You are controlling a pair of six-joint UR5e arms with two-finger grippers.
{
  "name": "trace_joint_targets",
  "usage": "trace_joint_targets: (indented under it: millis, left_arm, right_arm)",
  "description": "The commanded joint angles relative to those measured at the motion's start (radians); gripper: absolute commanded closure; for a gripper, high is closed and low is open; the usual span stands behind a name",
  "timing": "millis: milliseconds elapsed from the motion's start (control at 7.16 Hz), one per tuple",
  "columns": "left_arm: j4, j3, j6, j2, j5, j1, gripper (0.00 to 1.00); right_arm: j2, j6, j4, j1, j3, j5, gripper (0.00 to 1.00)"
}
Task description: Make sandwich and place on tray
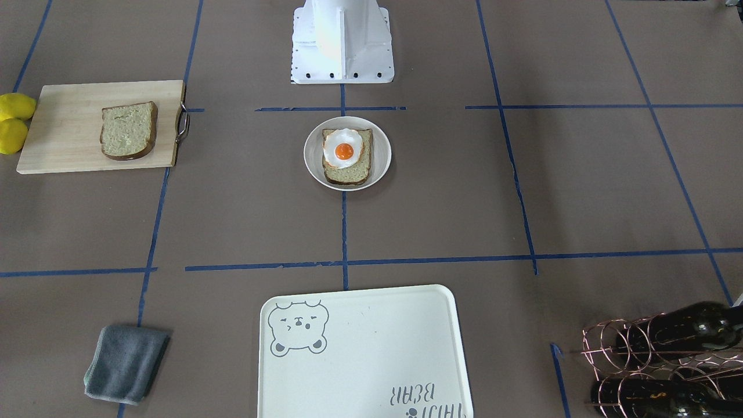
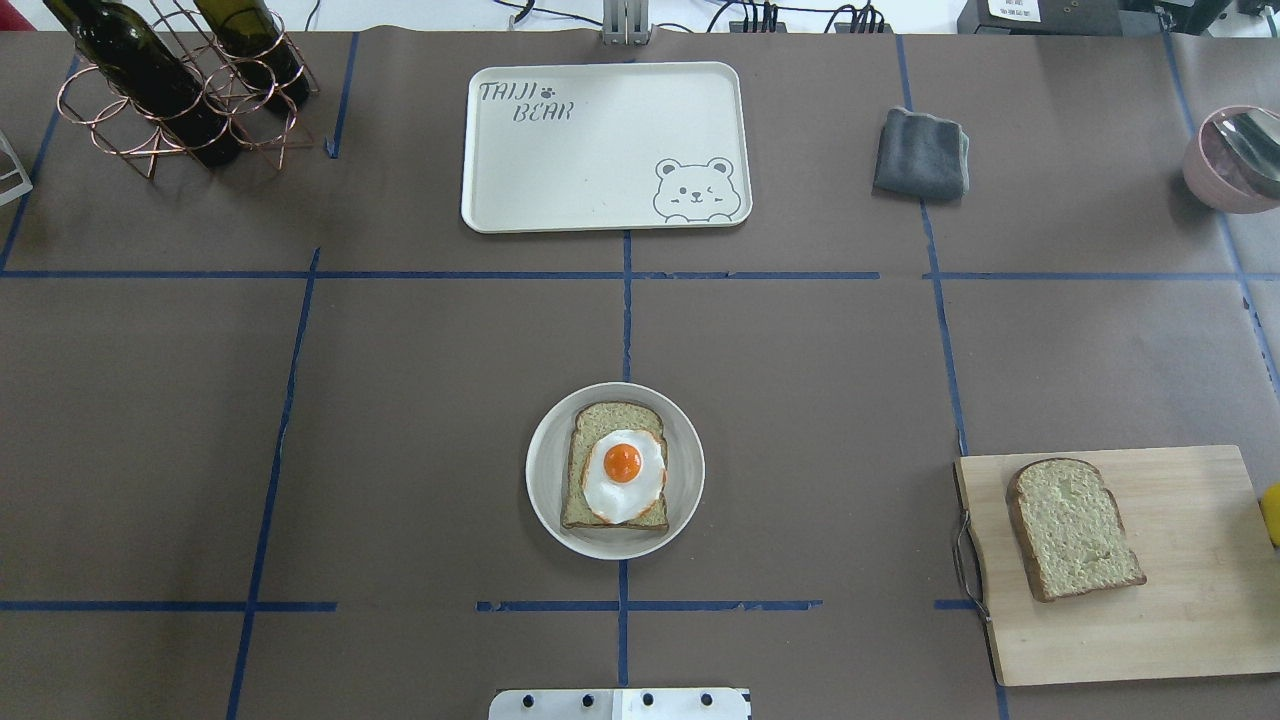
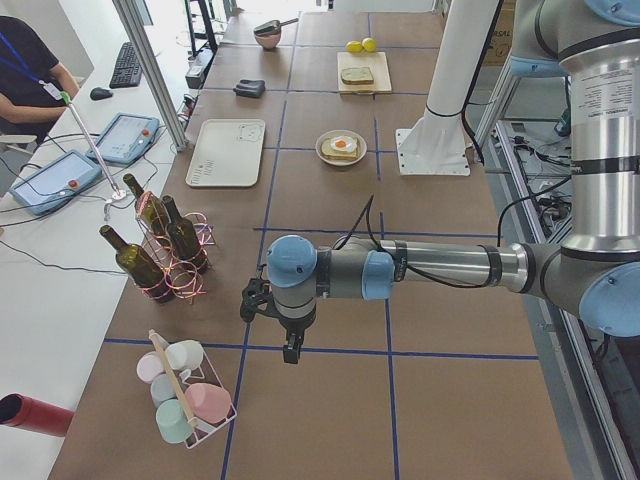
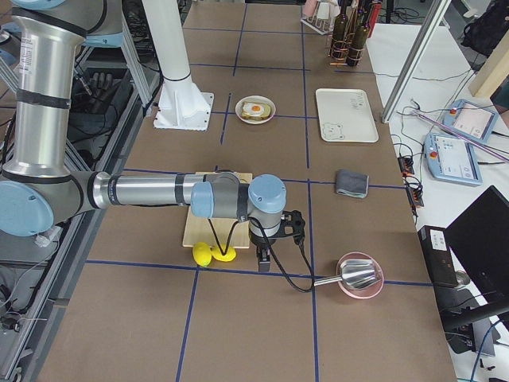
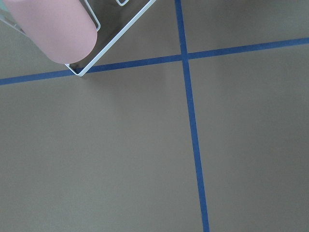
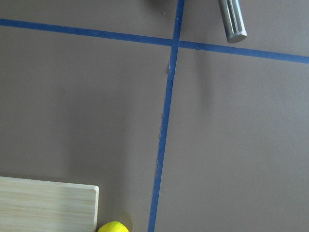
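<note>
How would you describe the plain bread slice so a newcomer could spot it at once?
Find the wooden cutting board on the robot's right. The bread slice lies on it. Unlike the other slice, on the round plate, it carries no egg.

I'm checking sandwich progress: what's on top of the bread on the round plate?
A fried egg lies on that slice, with nothing above it. The bread beneath the egg shows around it. The second slice sits on the cutting board.
</note>
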Motion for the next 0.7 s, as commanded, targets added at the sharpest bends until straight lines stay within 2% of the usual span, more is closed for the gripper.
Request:
trace_joint_targets:
  millis: [0,279,559]
  left_arm:
    - [0.023,-0.03,0.0,0.001,-0.004,-0.002,0.0]
    - [0.069,-0.056,-0.001,-0.001,-0.003,0.004,0.0]
    - [0.058,-0.057,0.001,-0.007,-0.003,0.025,0.0]
  right_arm:
    - [-0.001,0.0,0.0,0.0,0.001,0.002,0.0]
    - [-0.001,0.001,0.005,0.0,0.006,0.002,0.0]
    - [-0.001,0.006,0.008,0.0,0.004,0.033,0.0]
